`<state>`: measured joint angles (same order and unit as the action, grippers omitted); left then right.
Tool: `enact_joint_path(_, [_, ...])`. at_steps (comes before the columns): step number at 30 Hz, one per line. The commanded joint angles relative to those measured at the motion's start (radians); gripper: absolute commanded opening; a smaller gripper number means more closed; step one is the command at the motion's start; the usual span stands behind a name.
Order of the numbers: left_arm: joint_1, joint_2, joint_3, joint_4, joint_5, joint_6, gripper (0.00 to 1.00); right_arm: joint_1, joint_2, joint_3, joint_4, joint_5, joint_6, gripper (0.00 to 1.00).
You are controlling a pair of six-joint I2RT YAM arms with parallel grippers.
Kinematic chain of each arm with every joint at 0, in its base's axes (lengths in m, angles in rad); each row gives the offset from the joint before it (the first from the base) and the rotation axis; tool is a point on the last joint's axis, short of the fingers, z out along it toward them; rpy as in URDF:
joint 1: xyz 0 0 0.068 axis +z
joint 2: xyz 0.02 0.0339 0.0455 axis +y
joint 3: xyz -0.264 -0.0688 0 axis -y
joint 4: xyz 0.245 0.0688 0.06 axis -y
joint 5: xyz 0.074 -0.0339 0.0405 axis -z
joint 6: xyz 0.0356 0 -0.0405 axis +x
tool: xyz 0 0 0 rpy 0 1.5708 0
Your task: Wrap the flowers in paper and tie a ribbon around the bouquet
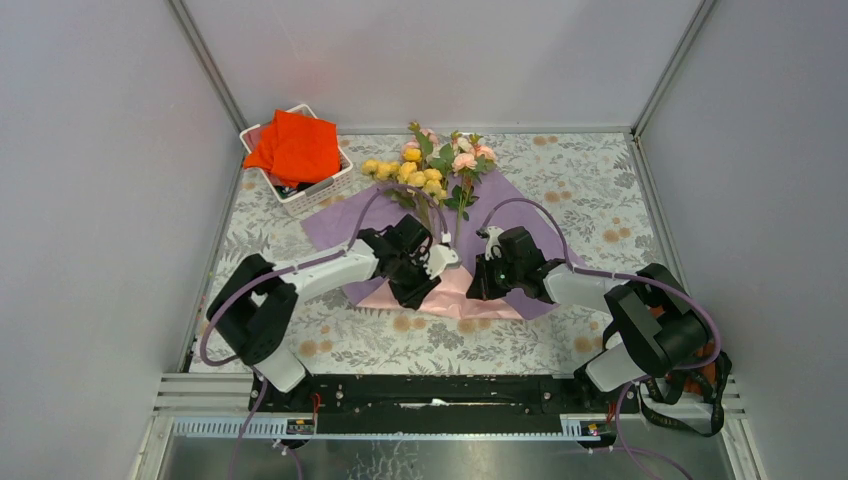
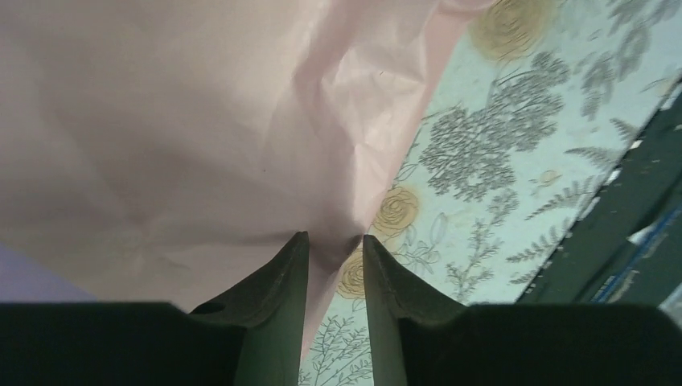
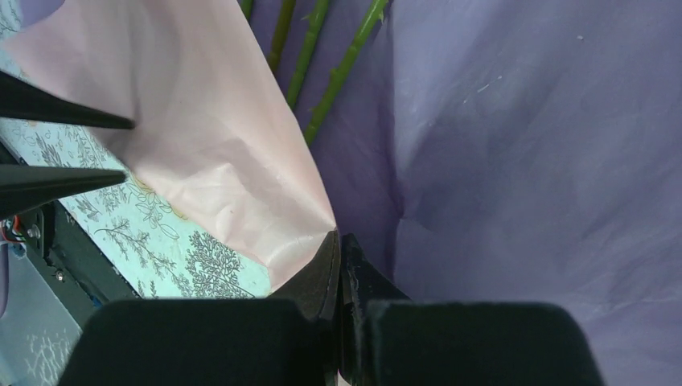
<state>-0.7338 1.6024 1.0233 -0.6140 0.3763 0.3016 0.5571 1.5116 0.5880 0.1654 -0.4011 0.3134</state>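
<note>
Right tool pinches the folded-up edge of the thin pink-and-purple paper sheet at frame centre, while the left tool stands spread astride its pink edge. Green-stemmed artificial flowers lie on it, upper centre. Wrapping looks barely begun, with tying left to do; no ribbon is visible.

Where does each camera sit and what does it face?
Top: above, behind; facing down on left arm, right arm, paper, flowers.
Left wrist: on its arm, facing along open jaws astride the paper's pink fold.
Right wrist: on its arm, facing along jaws shut on the paper; stems beyond.
Shared: both wrists see that fold.
</note>
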Motion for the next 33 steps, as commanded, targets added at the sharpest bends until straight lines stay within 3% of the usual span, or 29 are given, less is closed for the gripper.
enact_joint_path(1, [-0.007, 0.033, -0.063, 0.057, -0.064, 0.108, 0.36, -0.006, -0.005, 0.014, 0.000, 0.037, 0.020, 0.00])
enact_joint_path(7, [-0.005, -0.073, -0.244, -0.060, -0.161, 0.305, 0.35, -0.008, -0.036, 0.002, -0.045, 0.052, -0.003, 0.00])
enact_joint_path(11, [0.018, -0.103, -0.306, -0.109, -0.202, 0.343, 0.35, -0.007, -0.045, -0.006, -0.060, 0.047, -0.023, 0.00])
enact_joint_path(15, [0.043, -0.174, -0.258, -0.287, -0.113, 0.426, 0.35, -0.007, -0.027, 0.014, -0.078, 0.039, -0.032, 0.00])
enact_joint_path(18, [0.044, -0.224, -0.101, -0.384, 0.005, 0.413, 0.36, -0.007, -0.018, 0.026, -0.079, 0.033, -0.031, 0.00])
enact_joint_path(20, [0.042, -0.228, -0.010, -0.336, 0.110, 0.340, 0.35, -0.006, -0.010, 0.035, -0.078, 0.029, -0.026, 0.00])
enact_joint_path(22, [0.041, -0.208, -0.013, -0.194, 0.174, 0.225, 0.28, -0.007, -0.001, 0.046, -0.085, 0.028, -0.022, 0.01])
enact_joint_path(24, [0.043, -0.171, -0.059, -0.015, 0.110, 0.127, 0.23, -0.005, 0.008, 0.059, -0.096, 0.026, -0.018, 0.02])
enact_joint_path(29, [0.043, -0.069, -0.139, 0.135, -0.044, 0.174, 0.22, -0.006, -0.001, 0.072, -0.113, 0.027, -0.001, 0.09])
enact_joint_path(33, [0.048, -0.050, -0.194, 0.151, -0.082, 0.211, 0.22, -0.006, -0.060, 0.111, -0.233, 0.098, 0.000, 0.26])
